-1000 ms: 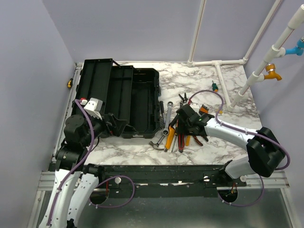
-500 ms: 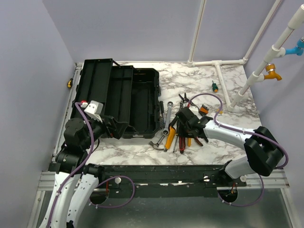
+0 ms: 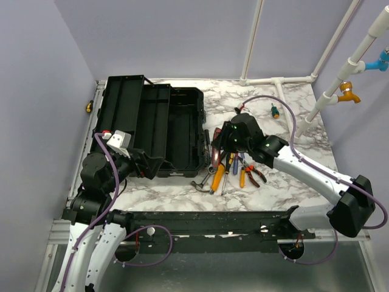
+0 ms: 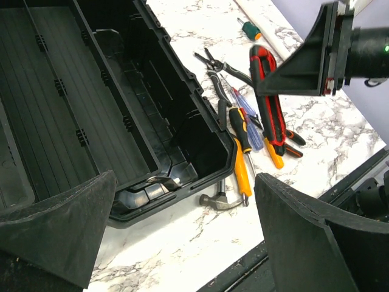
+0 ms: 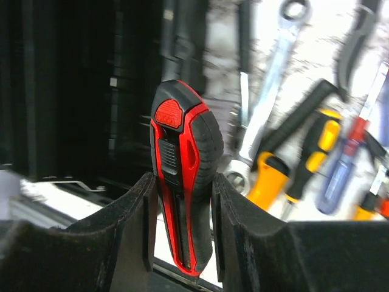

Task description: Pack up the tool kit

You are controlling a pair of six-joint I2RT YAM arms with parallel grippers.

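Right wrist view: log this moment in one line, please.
right gripper: jaws shut on utility knife, above loose tools | left gripper: jaws open, empty, at toolbox | toolbox: open

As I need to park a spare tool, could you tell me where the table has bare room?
Bare marble lies behind the tool pile, between the toolbox and the white pipe, and at the near right beyond the pliers. The toolbox bin looks bare too. Crowded: beside the toolbox, where the pile lies under the right gripper.
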